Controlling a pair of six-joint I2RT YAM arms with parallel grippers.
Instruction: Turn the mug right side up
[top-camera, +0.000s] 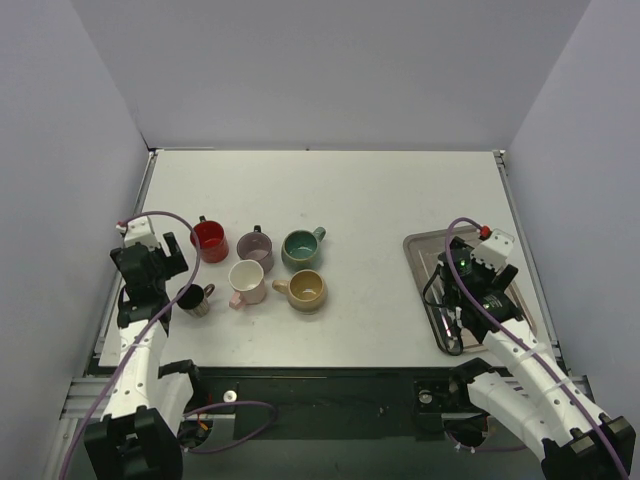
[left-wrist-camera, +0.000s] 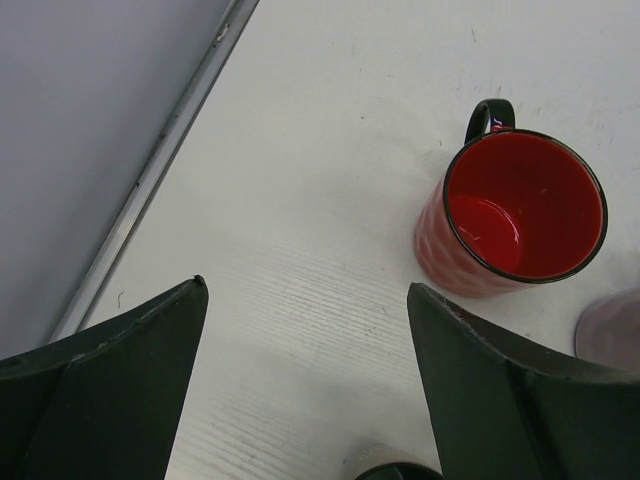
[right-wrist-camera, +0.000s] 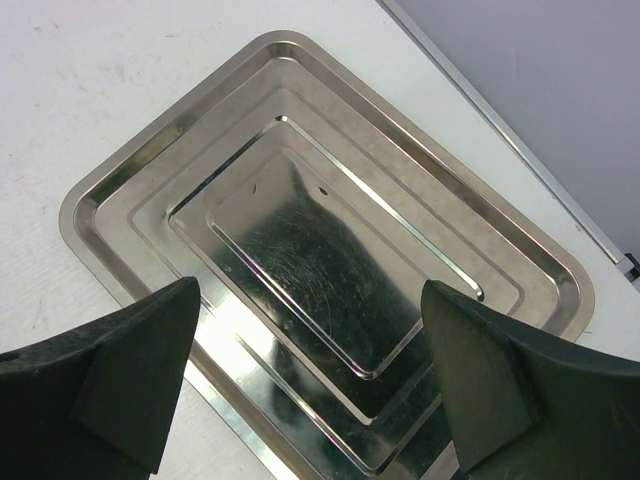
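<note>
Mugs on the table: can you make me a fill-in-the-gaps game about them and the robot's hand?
1. The table holds ___ mugs in all.
2. The red mug has a ___ handle.
3. The red mug's opening faces ___.
4. The right gripper hangs above the metal tray with its jaws ___.

Missing words: six; black; up; open.
</note>
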